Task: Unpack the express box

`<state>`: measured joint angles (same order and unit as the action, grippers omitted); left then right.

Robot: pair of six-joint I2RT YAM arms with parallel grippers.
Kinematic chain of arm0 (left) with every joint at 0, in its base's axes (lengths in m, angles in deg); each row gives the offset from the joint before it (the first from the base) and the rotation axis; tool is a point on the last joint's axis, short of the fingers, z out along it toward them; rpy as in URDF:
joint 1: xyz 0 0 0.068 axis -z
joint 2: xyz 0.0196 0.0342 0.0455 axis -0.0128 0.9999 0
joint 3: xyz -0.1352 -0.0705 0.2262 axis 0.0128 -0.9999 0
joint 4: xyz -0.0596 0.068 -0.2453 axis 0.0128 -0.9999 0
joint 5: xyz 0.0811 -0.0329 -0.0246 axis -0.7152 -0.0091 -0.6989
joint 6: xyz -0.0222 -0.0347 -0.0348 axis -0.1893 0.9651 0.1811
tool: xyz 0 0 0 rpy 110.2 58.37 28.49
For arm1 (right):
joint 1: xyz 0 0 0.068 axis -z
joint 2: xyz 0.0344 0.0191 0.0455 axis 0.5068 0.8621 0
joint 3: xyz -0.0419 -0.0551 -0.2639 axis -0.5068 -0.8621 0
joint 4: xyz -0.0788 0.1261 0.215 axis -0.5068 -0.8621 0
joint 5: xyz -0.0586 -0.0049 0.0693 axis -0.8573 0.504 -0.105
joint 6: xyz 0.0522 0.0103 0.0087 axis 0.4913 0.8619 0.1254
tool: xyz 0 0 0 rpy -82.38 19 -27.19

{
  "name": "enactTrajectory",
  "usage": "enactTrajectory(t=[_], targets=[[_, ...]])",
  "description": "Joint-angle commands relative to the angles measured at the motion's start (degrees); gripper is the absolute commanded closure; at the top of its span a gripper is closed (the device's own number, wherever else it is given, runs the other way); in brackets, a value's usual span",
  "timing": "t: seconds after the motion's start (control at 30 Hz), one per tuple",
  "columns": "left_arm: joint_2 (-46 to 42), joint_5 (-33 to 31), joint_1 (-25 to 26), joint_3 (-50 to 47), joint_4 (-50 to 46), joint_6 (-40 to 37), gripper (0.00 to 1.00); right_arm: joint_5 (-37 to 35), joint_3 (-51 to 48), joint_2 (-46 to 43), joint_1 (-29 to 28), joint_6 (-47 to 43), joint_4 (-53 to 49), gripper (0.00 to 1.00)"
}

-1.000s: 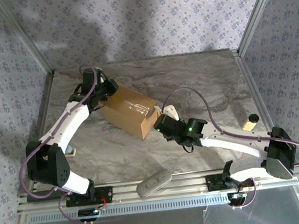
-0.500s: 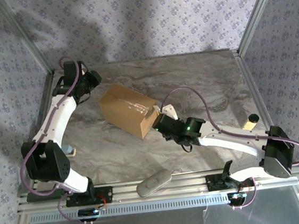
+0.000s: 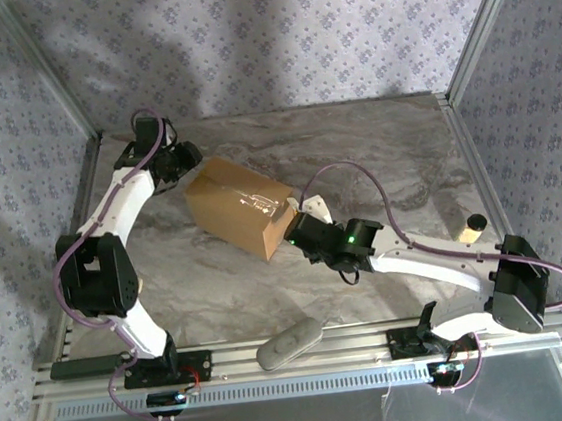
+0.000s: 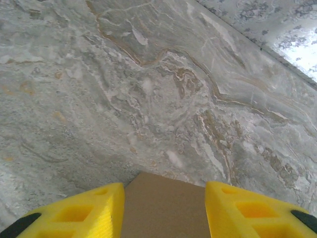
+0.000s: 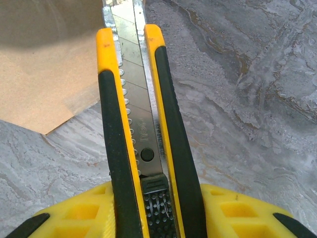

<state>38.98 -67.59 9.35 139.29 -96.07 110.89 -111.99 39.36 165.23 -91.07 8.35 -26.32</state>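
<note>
Between left hand [image 3: 183, 160], half-spread and empty, and right hand [image 5: 153, 210], tight around knife [image 5: 141, 129]: express box [image 3: 238, 207], near both.

Behind the express box [image 3: 241, 210] the tabletop [image 3: 375, 145] lies open. The left claw [image 3: 191, 160] crowds its far-left corner, and the right claw [image 3: 300, 220] with its knife [image 5: 137, 124] crowds its near-right end.
</note>
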Motion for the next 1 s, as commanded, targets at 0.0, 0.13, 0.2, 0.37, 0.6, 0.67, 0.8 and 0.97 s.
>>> enactTrajectory(t=[0.0, 0.13, 0.2, 0.37, 0.6, 0.67, 0.8, 0.97], targets=[[-0.3, 2.9, 0.0, -1.1, 2.1, -1.6, 0.53, -1.5, 2.5, 0.4, 0.2, -0.6, -0.7, 1.00], [-0.2, 3.6, 0.1, -2.1, 2.7, -2.0, 0.53, -1.5, 2.8, 0.5, 0.3, -0.7, -0.5, 1.00], [-0.2, 3.5, 0.1, -2.4, 2.7, -2.0, 0.53, -1.5, 3.1, 0.7, 0.3, -0.9, -0.4, 1.00], [0.0, 3.8, 0.1, -2.8, 2.9, -1.9, 0.53, -1.5, 3.5, 1.0, 0.3, -1.0, -0.8, 1.00], [0.4, 3.7, 0.1, -2.4, 2.8, -2.0, 0.53, -1.9, 3.8, 1.0, 0.3, -0.9, -1.3, 1.00], [0.5, 3.7, 0.1, -2.3, 2.7, -2.0, 0.53, -1.9, 3.9, 1.0, 0.3, -0.9, -1.5, 1.00], [0.7, 3.8, 0.1, -2.1, 2.7, -2.1, 0.53, -1.9, 3.9, 1.1, 0.3, -0.9, -1.4, 1.00], [1.1, 4.0, 0.1, -1.9, 2.5, -2.3, 0.53, -1.3, 3.9, 1.3, 0.3, -0.9, -1.1, 1.00]])
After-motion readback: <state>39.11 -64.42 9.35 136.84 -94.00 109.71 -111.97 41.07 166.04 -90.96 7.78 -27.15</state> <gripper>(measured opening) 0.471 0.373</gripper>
